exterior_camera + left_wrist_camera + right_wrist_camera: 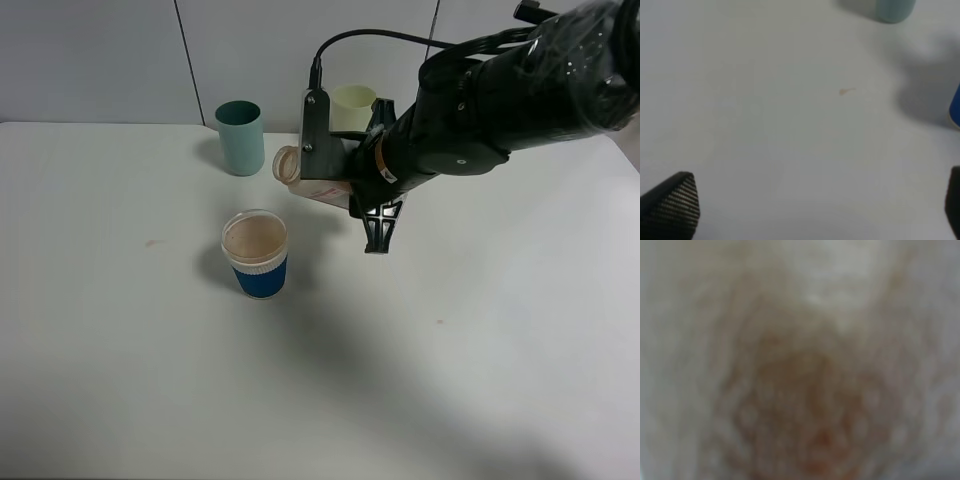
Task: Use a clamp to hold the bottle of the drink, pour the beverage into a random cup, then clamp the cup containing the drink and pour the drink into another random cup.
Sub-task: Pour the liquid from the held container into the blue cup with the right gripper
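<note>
Your right end effector (345,185) is pinching the bottle (292,168), which is tipped on its side near the far edge of the counter (120,330). Its mouth points toward the teal tumbler (240,138), and the yellow-green tumbler (352,105) stands behind it. The blue cup (258,262) stands upright nearer the counter's middle. Your left end effector (812,207) is spread wide over the counter.

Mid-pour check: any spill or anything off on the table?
A small brownish drip mark lies on the white table left of the blue cup, clear of every cup; it looks like spilled drink. The right pincer holds the bottle tipped on its side, which fits pouring.
</note>
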You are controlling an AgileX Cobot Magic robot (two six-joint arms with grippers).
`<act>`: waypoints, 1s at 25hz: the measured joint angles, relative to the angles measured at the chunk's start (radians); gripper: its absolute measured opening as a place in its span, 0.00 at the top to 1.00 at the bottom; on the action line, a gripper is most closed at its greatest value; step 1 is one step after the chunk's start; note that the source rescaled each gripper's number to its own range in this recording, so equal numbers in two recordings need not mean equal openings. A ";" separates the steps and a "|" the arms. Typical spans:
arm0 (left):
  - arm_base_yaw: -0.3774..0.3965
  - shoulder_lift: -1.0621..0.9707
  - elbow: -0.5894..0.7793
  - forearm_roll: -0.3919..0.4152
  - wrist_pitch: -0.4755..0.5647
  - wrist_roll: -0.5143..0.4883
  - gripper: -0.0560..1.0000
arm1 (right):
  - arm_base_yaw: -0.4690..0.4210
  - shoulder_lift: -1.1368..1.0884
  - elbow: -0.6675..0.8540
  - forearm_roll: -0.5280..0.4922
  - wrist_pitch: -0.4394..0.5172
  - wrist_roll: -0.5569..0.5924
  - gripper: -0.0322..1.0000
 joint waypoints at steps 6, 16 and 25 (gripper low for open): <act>0.000 0.000 0.000 0.000 0.000 0.000 0.00 | 0.000 0.000 -0.001 0.000 0.001 -0.062 0.90; 0.000 0.000 0.000 0.000 0.000 0.000 0.00 | 0.000 0.000 -0.001 0.000 0.001 -0.133 0.90; 0.000 0.000 0.000 0.000 0.000 0.000 0.00 | 0.013 0.001 -0.038 0.002 0.010 -0.137 0.90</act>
